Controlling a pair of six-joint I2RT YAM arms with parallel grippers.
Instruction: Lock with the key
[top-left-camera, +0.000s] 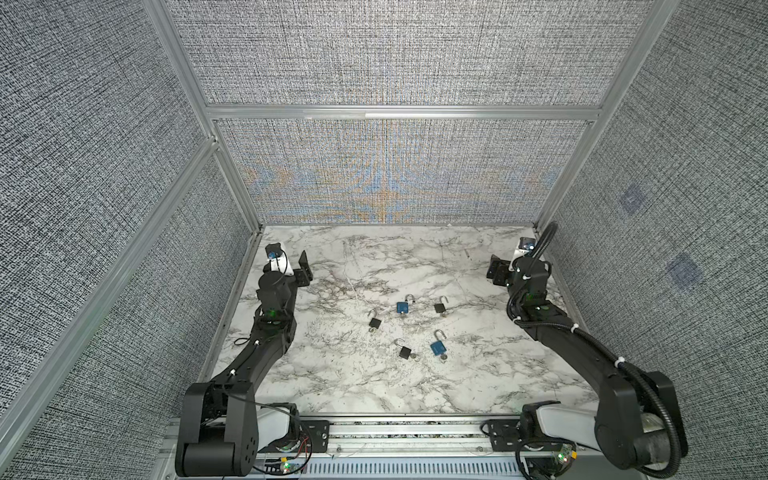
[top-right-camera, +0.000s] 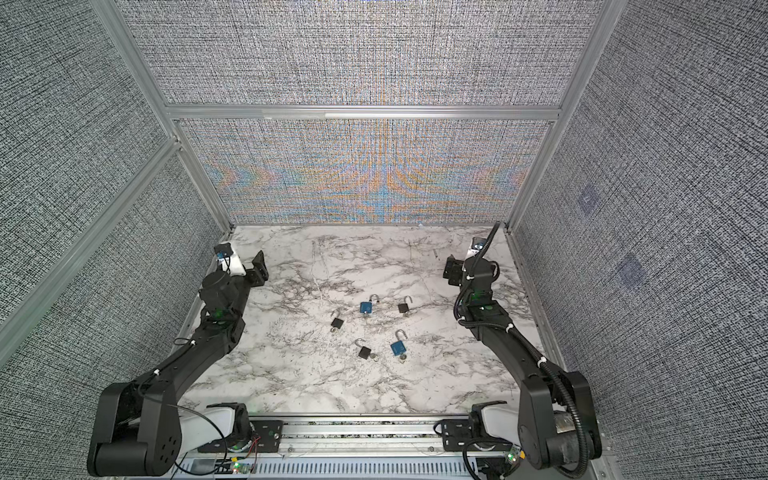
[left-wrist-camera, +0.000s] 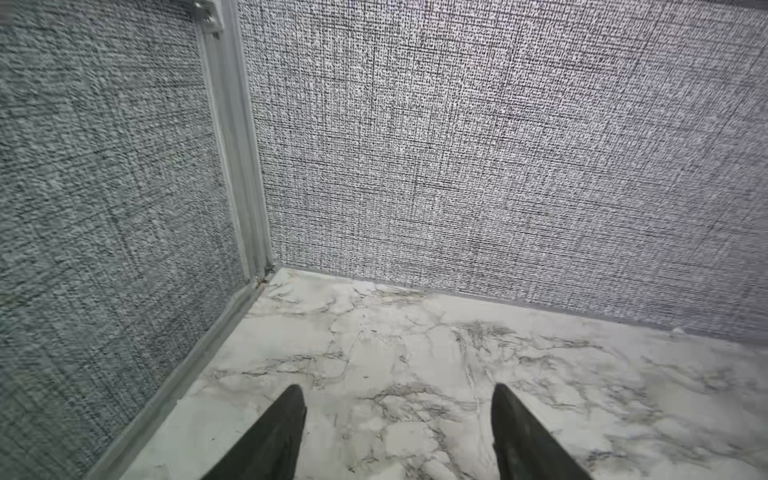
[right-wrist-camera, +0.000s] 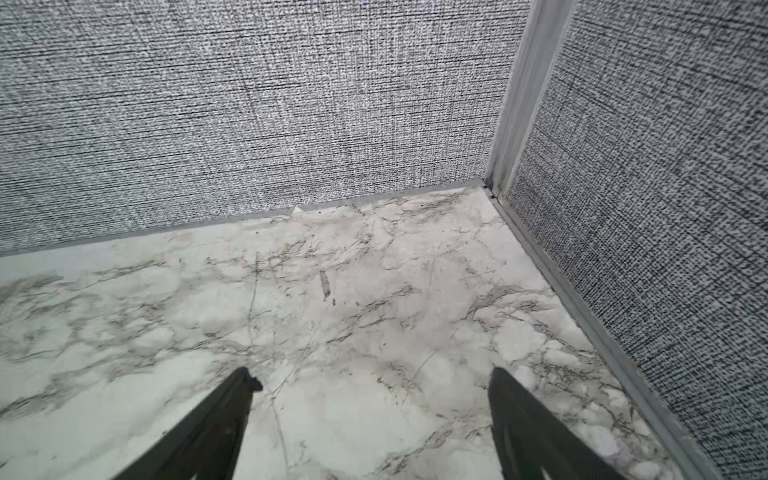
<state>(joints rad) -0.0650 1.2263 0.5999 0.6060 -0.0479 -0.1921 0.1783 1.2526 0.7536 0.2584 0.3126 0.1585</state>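
Observation:
Several small padlocks lie mid-table in both top views, all with their shackles swung open. There are blue padlocks (top-left-camera: 402, 307) (top-left-camera: 436, 348) and black padlocks (top-left-camera: 439, 308) (top-left-camera: 374, 323) (top-left-camera: 404, 352). A small silver key (top-left-camera: 444, 356) shows at the bottom of the nearer blue one (top-right-camera: 398, 348). My left gripper (top-left-camera: 303, 270) (left-wrist-camera: 397, 388) hovers open near the far left corner, with nothing between its fingers. My right gripper (top-left-camera: 496, 270) (right-wrist-camera: 372, 374) is open and holds nothing near the far right corner. Neither wrist view shows a padlock.
The marble table (top-left-camera: 332, 382) is boxed in by grey fabric walls with aluminium posts (left-wrist-camera: 245, 187) (right-wrist-camera: 519, 95) at the far corners. Each gripper sits close to its side wall. A metal rail (top-left-camera: 407, 432) with cables runs along the front edge.

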